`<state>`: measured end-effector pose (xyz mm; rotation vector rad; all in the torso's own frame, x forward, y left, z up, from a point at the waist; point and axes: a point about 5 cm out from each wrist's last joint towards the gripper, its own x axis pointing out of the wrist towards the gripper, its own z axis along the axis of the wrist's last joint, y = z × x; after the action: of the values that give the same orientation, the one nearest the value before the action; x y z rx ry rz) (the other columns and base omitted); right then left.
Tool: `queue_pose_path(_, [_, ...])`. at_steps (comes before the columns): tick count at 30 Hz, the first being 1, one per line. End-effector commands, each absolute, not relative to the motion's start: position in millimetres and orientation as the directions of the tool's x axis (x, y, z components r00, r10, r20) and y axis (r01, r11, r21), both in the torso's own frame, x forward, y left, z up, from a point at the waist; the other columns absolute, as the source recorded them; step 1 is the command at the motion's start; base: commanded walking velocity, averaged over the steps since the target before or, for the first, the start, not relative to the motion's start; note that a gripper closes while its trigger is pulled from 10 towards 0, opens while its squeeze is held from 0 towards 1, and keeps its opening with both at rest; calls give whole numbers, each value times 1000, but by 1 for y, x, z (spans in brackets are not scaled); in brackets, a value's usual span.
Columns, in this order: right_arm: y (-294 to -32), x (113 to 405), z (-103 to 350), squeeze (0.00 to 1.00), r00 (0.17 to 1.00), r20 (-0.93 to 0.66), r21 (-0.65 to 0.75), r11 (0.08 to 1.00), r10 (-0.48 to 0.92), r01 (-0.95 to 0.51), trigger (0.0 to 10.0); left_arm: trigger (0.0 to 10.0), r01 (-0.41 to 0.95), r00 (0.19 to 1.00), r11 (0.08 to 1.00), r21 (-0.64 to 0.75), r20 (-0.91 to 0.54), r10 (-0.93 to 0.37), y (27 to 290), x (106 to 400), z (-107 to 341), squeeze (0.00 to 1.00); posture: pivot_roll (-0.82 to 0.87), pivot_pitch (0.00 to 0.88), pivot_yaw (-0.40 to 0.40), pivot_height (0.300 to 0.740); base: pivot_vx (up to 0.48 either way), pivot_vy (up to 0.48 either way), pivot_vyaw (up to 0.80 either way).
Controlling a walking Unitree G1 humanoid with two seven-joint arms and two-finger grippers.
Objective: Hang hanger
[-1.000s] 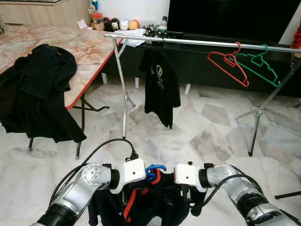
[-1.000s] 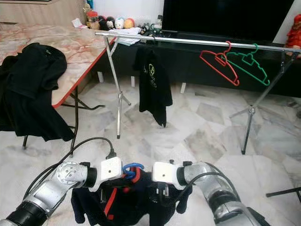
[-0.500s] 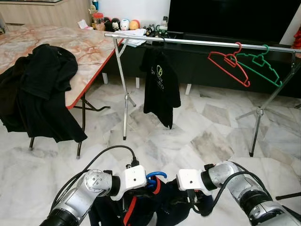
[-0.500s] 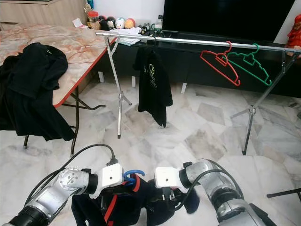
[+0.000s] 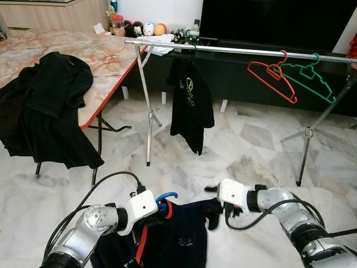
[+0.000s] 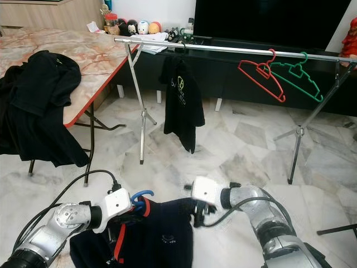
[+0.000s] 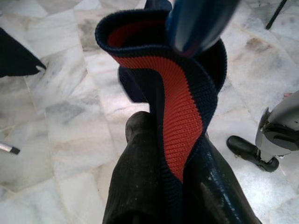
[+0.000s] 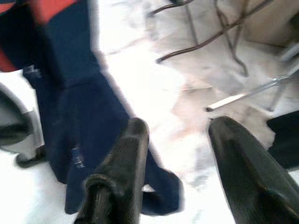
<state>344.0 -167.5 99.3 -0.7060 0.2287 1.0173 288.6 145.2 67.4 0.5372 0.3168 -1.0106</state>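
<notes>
Left tool [image 7: 161, 154] is clamped on the red-lined collar of a navy shirt [image 5: 181, 237], right beside the blue hanger [image 5: 165, 199] whose hook pokes up out of the neck. The shirt is held low over the marble floor [image 5: 234, 151], hanging down from the left tool. Right tool [image 8: 180, 158] is seen with its fingers [image 8: 124, 163] apart and nothing between them, just beside the shirt's right sleeve [image 5: 213, 215]; contact with the sleeve can't be told. The clothes rail [image 5: 234, 50] is located well ahead of both tools, carrying a black T-shirt [image 5: 191, 100] near its left end and a red hanger [image 5: 271, 78] and green hanger [image 5: 308, 78] side by side toward the right. Dark garments [image 5: 47, 106] are draped over the table [image 5: 100, 56] on the left.
</notes>
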Motion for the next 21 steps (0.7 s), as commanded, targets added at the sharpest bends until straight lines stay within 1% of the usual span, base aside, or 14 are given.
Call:
queue_pose_path(1, [-177, 352, 102, 0, 671, -415, -453, 500, 615, -738, 10000, 0, 830, 556, 471, 298, -497, -666, 152, 289, 61, 0, 64, 78, 13, 740, 0, 0, 0])
queue_pose_path(3, [-182, 353, 98, 0, 738, -386, -445, 589, 553, -674, 10000, 0, 791, 609, 527, 311, -483, -629, 155, 292, 59, 0, 64, 78, 13, 740, 0, 0, 0])
queue_pose_path(4, [-191, 350, 85, 0, 823, -365, -406, 721, 435, -561, 10000, 3608, 719, 685, 624, 306, -464, -562, 160, 295, 55, 0, 62, 79, 17, 740, 0, 0, 0])
queue_pose_path(5, [-191, 350, 85, 0, 823, -365, -406, 721, 435, -561, 10000, 3608, 719, 685, 624, 306, -464, -562, 160, 295, 55, 0, 62, 79, 17, 740, 0, 0, 0])
queue_pose_path(6, [-199, 346, 73, 0, 871, -368, -370, 808, 326, -459, 10000, 4745, 663, 729, 690, 292, -461, -506, 163, 296, 51, 0, 62, 79, 17, 740, 0, 0, 0])
queue_pose_path(7, [-206, 339, 61, 0, 896, -384, -331, 872, 224, -361, 10000, 10000, 621, 757, 729, 286, -459, -465, 167, 296, 47, 0, 64, 78, 22, 740, 0, 0, 0])
queue_pose_path(8, [-215, 326, 40, 0, 898, -432, -268, 939, 84, -217, 10000, 10000, 549, 801, 789, 276, -444, -402, 173, 296, 44, 0, 65, 80, 22, 740, 0, 0, 0])
queue_pose_path(9, [-215, 326, 40, 0, 898, -432, -268, 939, 84, -217, 10000, 10000, 549, 801, 789, 276, -444, -402, 173, 296, 44, 0, 65, 80, 22, 740, 0, 0, 0])
queue_pose_path(10, [-220, 310, 21, 0, 876, -482, -201, 973, 0, -111, 10000, 10000, 480, 839, 836, 265, -416, -350, 178, 295, 42, 0, 59, 77, 24, 740, 0, 0, 0])
queue_pose_path(11, [-221, 305, 14, 0, 866, -499, -176, 982, -27, -71, 10000, 10000, 456, 853, 850, 264, -403, -332, 180, 295, 42, 0, 59, 77, 24, 740, 0, 0, 0])
queue_pose_path(12, [-223, 287, -4, 0, 832, -546, -82, 994, -101, 67, 10000, 10000, 421, 864, 880, 218, -393, -316, 183, 291, 40, 0, 59, 72, 30, 740, 0, 0, 0])
queue_pose_path(17, [-222, 253, -35, 0, 741, -649, -4, 975, -173, 224, 10000, 10000, 352, 888, 918, 183, -376, -265, 185, 283, 35, 0, 71, 56, 32, 740, 0, 0, 0])
queue_pose_path(18, [-222, 253, -35, 0, 741, -649, -4, 975, -173, 224, 10000, 10000, 352, 888, 918, 183, -376, -265, 185, 283, 35, 0, 71, 56, 32, 740, 0, 0, 0])
queue_pose_path(21, [-218, 223, -57, 0, 635, -735, -5, 938, -238, 345, 10000, 10000, 279, 915, 945, 170, -345, -208, 193, 276, 34, 0, 71, 25, 63, 740, 0, 0, 0])
